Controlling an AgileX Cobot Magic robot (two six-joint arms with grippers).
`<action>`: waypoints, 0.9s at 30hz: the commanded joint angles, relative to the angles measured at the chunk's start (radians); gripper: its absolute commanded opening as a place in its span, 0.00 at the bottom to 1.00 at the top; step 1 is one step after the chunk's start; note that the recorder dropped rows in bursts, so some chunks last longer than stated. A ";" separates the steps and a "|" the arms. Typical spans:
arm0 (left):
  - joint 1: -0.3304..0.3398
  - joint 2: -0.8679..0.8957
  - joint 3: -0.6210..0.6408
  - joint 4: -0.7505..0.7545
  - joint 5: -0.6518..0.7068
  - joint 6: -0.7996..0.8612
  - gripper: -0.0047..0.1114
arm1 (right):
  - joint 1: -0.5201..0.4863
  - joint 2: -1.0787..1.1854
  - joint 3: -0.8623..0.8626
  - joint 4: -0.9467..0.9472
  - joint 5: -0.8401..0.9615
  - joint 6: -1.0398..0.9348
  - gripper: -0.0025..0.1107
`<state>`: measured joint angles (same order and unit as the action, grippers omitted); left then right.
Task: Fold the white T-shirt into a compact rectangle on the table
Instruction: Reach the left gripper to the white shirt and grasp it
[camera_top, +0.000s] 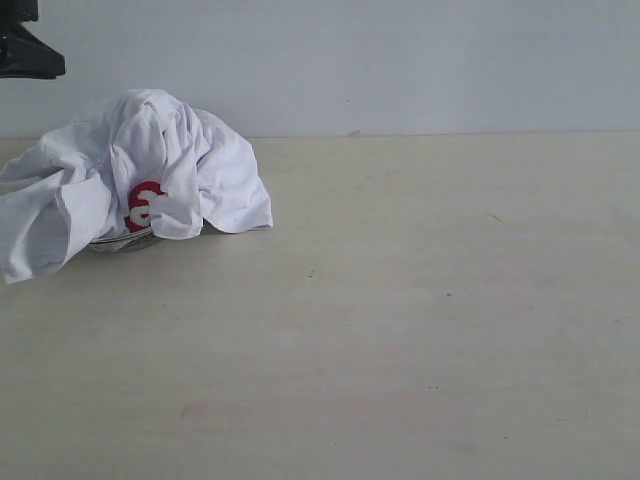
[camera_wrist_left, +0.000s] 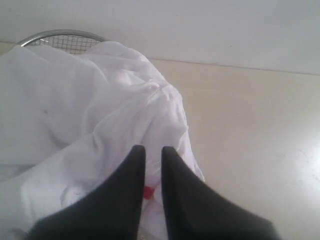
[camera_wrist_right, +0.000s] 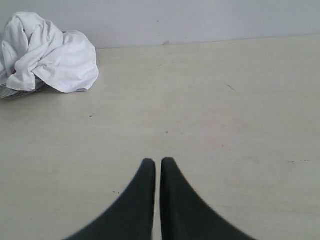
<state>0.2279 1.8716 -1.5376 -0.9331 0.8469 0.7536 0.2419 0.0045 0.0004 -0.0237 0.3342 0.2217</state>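
Two black end effectors | left end effector (camera_wrist_left: 153, 148): tips slightly spread, pinching nothing, hovering just over white cotton T-shirt (camera_top: 170, 160) with red lettering | T-shirt heaped over round steel mesh bowl (camera_wrist_left: 65, 40) on pale beige surface (camera_top: 420, 320) | right end effector (camera_wrist_right: 158, 161): pressed together, empty, T-shirt well apart ahead.

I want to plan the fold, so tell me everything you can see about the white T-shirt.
The white T-shirt is soft, wrinkled cloth, bunched in a crumpled heap. A bit of red lettering shows among the folds. It is draped over a steel mesh bowl on the table, back left, one flap trailing onto the tabletop.
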 joint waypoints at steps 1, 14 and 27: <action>-0.041 0.057 -0.045 -0.040 -0.032 0.050 0.44 | -0.003 -0.004 0.000 -0.010 -0.004 0.000 0.02; -0.214 0.233 -0.057 0.005 -0.298 0.139 0.70 | -0.003 -0.004 0.000 -0.010 -0.004 0.000 0.02; -0.240 0.297 -0.082 0.032 -0.403 0.145 0.08 | -0.003 -0.004 0.000 -0.010 -0.004 0.000 0.02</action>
<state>-0.0067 2.1865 -1.5967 -0.9030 0.4512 0.8883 0.2419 0.0045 0.0004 -0.0237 0.3342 0.2217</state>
